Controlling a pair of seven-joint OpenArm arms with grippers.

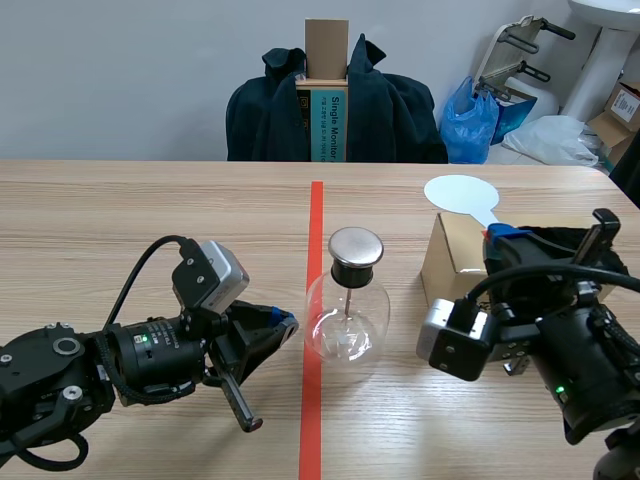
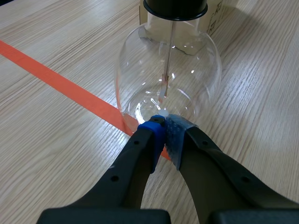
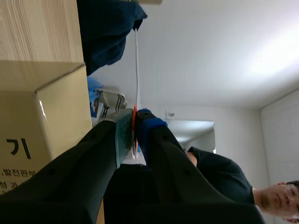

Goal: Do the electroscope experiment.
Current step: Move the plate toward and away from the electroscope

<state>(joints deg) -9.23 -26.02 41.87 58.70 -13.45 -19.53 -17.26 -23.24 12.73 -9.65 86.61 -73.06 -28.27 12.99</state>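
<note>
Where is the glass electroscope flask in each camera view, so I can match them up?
Scene view: the glass flask stands mid-table by the orange tape line, next to the cardboard box.
Left wrist view: just ahead of the shut left gripper.
Right wrist view: not in it.
Shared landmark: the cardboard box shows in all three views.

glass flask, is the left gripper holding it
No, the left gripper is shut on nothing, its tips at the foot of the glass flask.
</note>
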